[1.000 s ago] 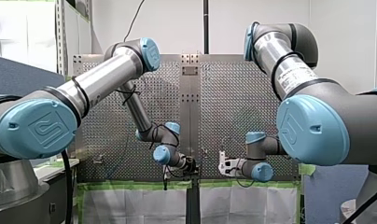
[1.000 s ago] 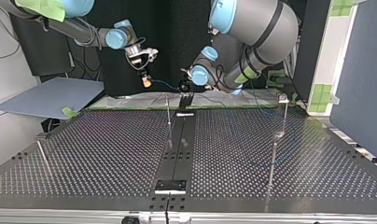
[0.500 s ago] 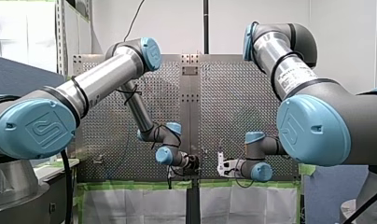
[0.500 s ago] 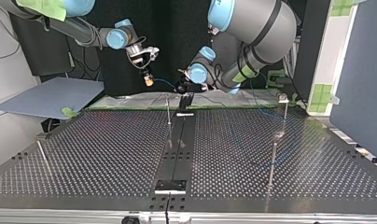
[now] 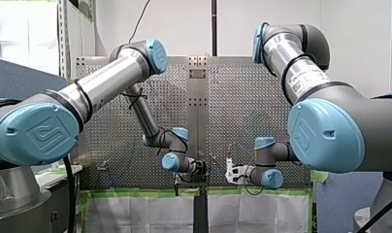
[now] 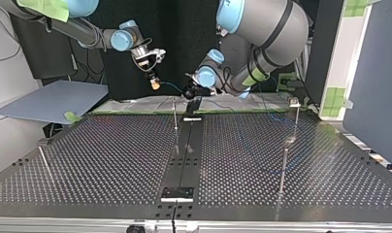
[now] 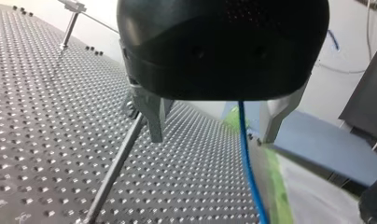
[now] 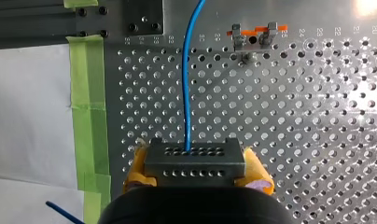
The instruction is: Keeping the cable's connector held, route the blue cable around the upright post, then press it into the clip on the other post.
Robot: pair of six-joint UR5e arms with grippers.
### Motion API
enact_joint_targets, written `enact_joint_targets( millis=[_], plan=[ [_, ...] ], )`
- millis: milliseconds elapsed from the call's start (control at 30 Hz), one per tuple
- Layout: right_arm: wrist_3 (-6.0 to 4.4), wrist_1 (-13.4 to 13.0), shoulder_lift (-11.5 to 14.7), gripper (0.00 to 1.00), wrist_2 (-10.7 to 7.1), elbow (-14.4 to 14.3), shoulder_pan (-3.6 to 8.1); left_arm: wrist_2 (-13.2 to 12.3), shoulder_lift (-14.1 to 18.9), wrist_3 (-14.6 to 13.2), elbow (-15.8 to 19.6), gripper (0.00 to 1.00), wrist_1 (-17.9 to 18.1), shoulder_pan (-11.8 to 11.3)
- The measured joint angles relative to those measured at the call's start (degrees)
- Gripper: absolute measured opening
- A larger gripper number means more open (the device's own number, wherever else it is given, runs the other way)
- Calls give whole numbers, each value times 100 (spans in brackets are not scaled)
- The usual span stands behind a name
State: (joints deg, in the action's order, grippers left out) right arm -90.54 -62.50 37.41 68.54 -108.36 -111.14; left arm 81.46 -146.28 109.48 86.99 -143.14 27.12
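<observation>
found connector [image 8: 195, 161] clenched in right gripper [image 8: 196, 171], blue cable [image 8: 187, 84] running straight ahead. found left gripper [image 7: 213, 122] released, cable hanging between fingers, close to one; upright post [image 7: 113, 171] just outside the other. judged left gripper nearer to post.

Perforated table [image 6: 111, 160] — green tape [image 8: 86, 93] along edge; grey-blue panel [image 6: 53, 99] at top view's left.

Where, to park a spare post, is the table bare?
Top view: the table is bare between the short post at left and the centre rail, but the blue cable runs between that rail and the two tall posts at right. Crowded: far edge, around the thin post, my left end effector, my right end effector holding the connector, and the blue cable.
</observation>
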Motion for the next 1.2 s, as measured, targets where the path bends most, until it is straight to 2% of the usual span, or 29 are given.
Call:
enact_joint_targets(
  millis=[67,133,167,200,233,267,300,367,400,467,933,1200],
  plan=[
    [-1,0,0,0,-5,0,0,67,0,-3,0,71,36,-7],
    [-12,-4,0,0,-24,-2,-6,105,0,-5,0,71,49,-14],
    [-17,-5,0,0,-31,-3,-9,121,0,-4,0,49,55,-16],
    [-23,-7,-1,0,-39,-3,-14,130,0,-2,0,49,60,-17],
    [-27,-7,-2,0,-42,-2,-17,133,0,2,0,41,64,-18],
    [-30,-8,-1,0,-45,-2,-20,133,0,6,0,25,67,-18],
    [-33,-9,-2,0,-47,-2,-24,135,0,11,0,25,70,-18],
    [-39,-13,-2,0,-49,-3,-29,130,0,16,0,12,71,-18],
    [-44,-17,-2,0,-49,-2,-31,128,0,18,0,12,69,-19],
    [-49,-22,-1,0,-50,-1,-33,120,0,19,0,1,67,-16],
    [-91,-52,0,0,-50,-3,-43,137,0,-31,0,1,-38,3],
    [-146,-53,0,0,-16,-1,-12,509,2,-426,0,1,-432,17]
  ],
)
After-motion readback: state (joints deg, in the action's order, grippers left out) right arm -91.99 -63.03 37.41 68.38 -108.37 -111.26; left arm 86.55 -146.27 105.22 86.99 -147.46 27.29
